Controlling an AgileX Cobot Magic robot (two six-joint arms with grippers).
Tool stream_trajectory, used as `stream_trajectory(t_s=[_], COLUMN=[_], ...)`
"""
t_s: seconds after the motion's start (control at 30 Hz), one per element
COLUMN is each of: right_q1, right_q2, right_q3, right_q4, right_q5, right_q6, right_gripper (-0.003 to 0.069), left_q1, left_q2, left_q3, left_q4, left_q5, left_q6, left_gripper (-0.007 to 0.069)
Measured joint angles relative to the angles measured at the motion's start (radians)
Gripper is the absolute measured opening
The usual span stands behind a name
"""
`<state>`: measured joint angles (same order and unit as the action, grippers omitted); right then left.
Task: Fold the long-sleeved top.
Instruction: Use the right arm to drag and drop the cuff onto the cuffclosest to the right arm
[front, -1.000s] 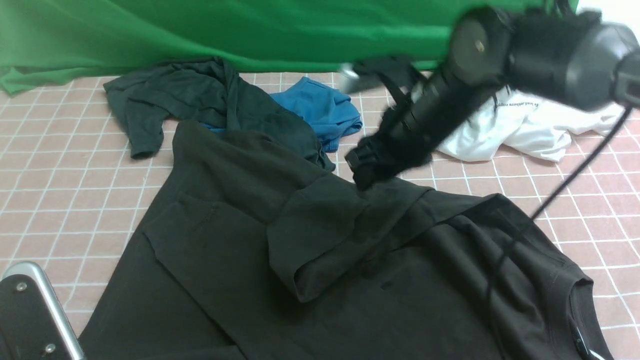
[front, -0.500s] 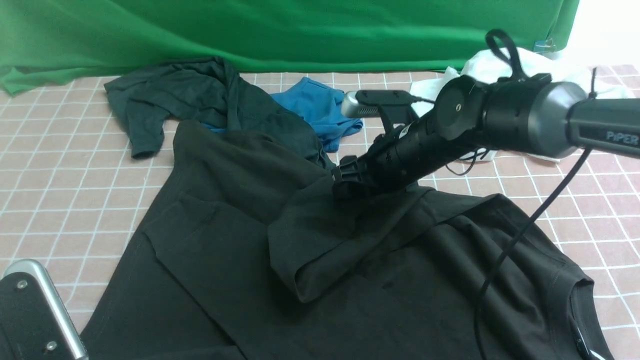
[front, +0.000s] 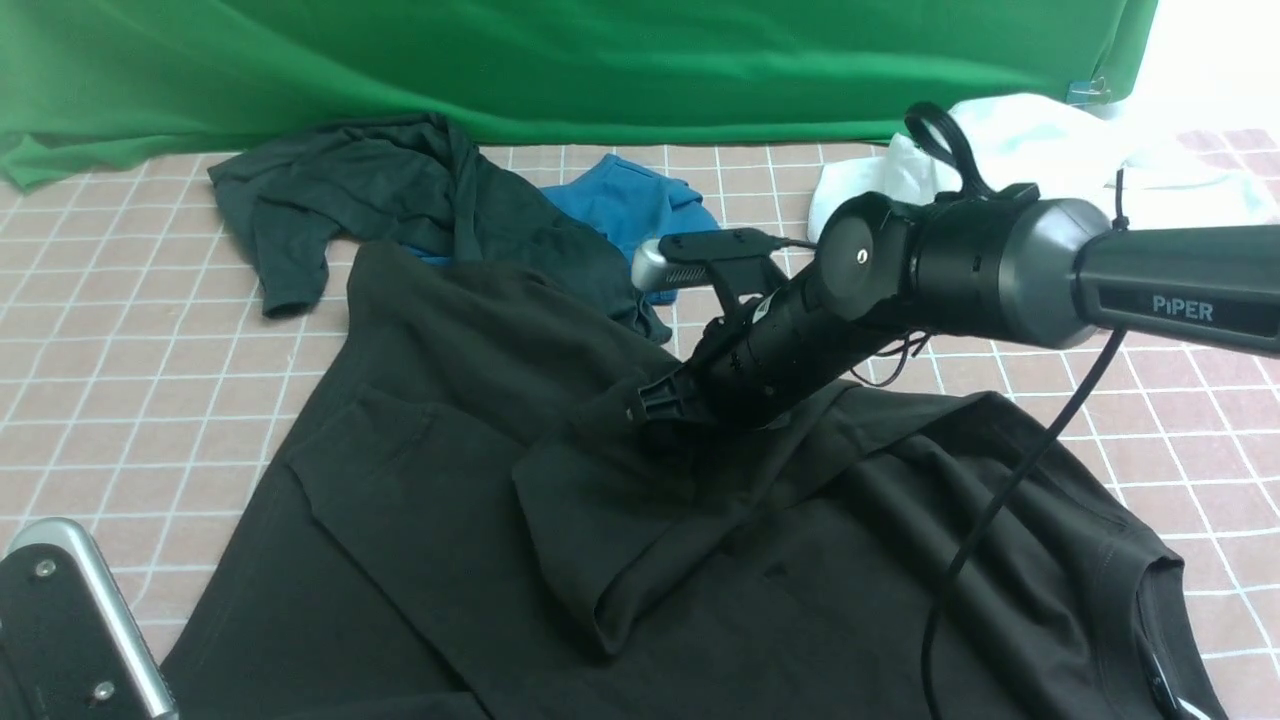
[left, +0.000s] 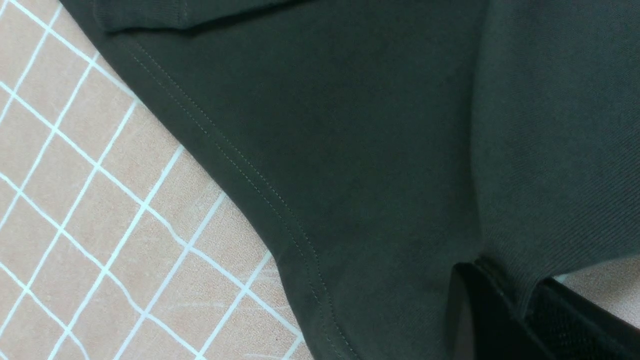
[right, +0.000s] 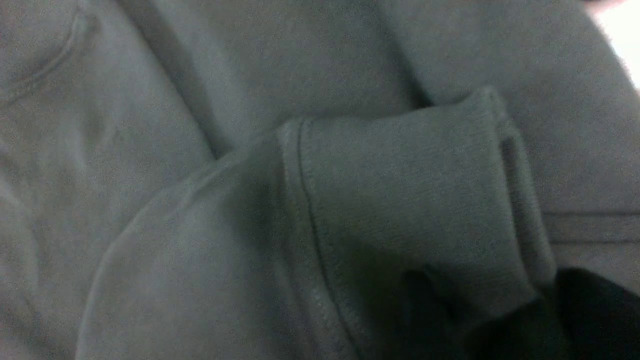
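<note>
Green cloth backdrop (front: 600, 60) across the far side, well beyond both sets of jaws. Below it, a tabletop (front: 130, 350) in pink with a white grid.

Spread over the near half, directly under the right jaws, the long-sleeved top (front: 420, 480): brownish-black and rumpled, with one sleeve (front: 600, 520) folded across the body just nearer than those jaws and the neckline (front: 1150, 600) off to their right.

Reaching in from the right, the black right arm (front: 980, 270), angled down, with the right jaws sunk into the folds near the middle of the top. No telling whether clamped or only pressing.

Beyond and left of the right jaws, a crumpled dark short-sleeved shirt (front: 350, 190), touching the top's far edge. Beyond and right of them, a white tee (front: 1040, 140). Just beyond them, between those two, a small blue garment (front: 620, 205).

In the right wrist view, a stitched cuff (right: 410, 200) right at the jaw tips.

Left jaws closed down tight, with a ribbed edge (left: 540, 200) of the top pinched between them.
</note>
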<state>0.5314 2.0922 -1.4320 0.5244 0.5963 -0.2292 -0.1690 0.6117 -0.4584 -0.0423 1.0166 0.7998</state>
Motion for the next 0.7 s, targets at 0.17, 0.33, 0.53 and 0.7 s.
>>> stream_trajectory(t_s=[0.17, 0.33, 0.53, 0.7], right_q1=[0.003, 0.009, 0.058, 0.195], right_q2=[-0.005, -0.073, -0.163, -0.175], right_q3=[-0.022, -0.029, -0.03, -0.039], right_q4=[0.0, -0.002, 0.016, 0.043], right_q5=[0.038, 0.054, 0.035, -0.051], right_q6=[-0.033, -0.056, -0.056, -0.056], right_gripper=[0.0125, 0.0111, 0.0111, 0.0111], left_q1=[0.0, 0.0, 0.0, 0.0], left_q2=[0.0, 0.0, 0.0, 0.0], left_q3=[0.0, 0.0, 0.0, 0.0], left_q4=[0.0, -0.001, -0.001, -0.001], left_q5=[0.0, 0.0, 0.0, 0.0], left_q6=[-0.002, -0.002, -0.002, -0.002], left_gripper=[0.0036, 0.0036, 0.0036, 0.0036])
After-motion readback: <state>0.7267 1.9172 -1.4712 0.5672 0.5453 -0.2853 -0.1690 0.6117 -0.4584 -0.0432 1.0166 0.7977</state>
